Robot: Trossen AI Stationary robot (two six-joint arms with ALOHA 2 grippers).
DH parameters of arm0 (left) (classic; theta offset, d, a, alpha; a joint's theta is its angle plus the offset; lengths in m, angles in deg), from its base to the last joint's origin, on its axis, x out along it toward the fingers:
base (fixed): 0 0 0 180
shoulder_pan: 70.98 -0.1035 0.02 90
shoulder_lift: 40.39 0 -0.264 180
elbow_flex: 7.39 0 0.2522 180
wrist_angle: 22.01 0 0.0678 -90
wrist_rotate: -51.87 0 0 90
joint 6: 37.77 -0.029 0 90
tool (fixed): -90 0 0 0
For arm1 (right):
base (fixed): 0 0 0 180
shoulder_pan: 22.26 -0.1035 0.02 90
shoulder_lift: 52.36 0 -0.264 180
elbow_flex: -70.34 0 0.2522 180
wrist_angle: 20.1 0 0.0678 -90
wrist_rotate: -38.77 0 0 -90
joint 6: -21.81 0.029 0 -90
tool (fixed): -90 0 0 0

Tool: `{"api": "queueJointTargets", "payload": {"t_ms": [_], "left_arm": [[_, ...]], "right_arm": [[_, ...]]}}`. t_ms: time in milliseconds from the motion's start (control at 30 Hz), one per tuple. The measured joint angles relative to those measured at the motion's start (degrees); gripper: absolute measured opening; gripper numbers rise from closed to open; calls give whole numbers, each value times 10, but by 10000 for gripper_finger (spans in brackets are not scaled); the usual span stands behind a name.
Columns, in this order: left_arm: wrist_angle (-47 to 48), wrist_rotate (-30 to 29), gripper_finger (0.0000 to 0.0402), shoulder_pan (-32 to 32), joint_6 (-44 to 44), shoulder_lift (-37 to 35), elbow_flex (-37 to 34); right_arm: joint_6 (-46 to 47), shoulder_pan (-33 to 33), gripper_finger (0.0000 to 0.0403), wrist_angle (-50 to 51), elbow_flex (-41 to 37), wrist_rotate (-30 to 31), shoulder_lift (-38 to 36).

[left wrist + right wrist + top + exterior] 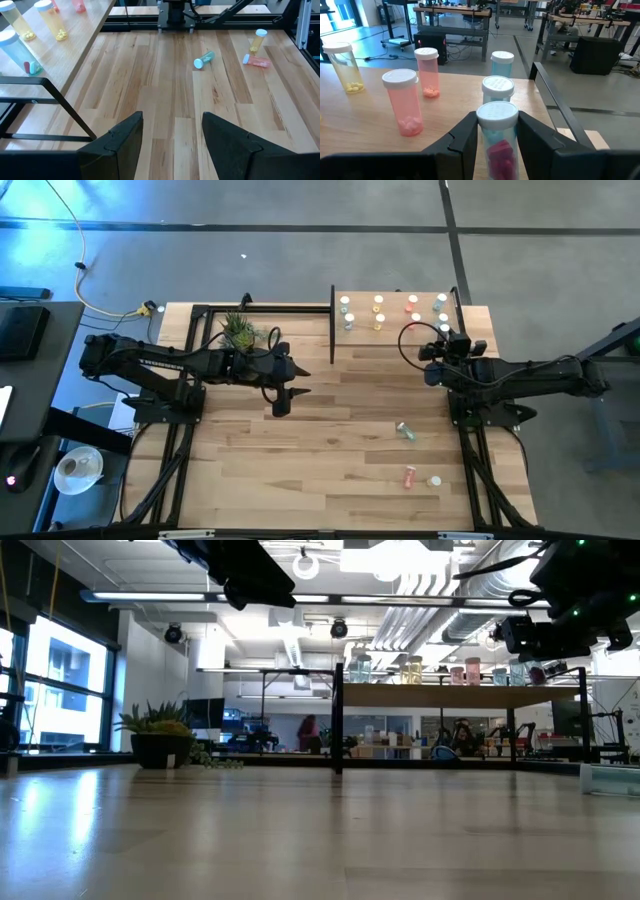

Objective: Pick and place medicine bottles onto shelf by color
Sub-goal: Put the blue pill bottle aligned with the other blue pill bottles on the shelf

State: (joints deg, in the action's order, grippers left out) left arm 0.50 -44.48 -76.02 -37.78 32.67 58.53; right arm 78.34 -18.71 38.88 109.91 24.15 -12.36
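Clamped between the right gripper's (495, 137) fingers, a teal bottle (497, 142) stands upright over the shelf (365, 115), seemingly joining the teal row; left gripper (172, 135) waits spread mid-table.

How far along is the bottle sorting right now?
Mostly done: the shelf already carries columns of blue, yellow, red and teal bottles. In hand: the right pincer is shut on a teal bottle over the teal column. Left: three bottles on the table, a teal one, a red one and a yellow one. The left pincer waits open, empty.
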Motion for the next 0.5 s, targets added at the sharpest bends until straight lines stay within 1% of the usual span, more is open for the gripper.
{"api": "queueJointTargets", "payload": {"t_ms": [333, 500], "left_arm": [[0, 0, 193, 0, -2, 0, 0], [0, 0, 193, 0, -2, 0, 0]], "right_arm": [[0, 0, 114, -2, 0, -2, 0], [0, 0, 114, -26, -1, -1, 0]]}}
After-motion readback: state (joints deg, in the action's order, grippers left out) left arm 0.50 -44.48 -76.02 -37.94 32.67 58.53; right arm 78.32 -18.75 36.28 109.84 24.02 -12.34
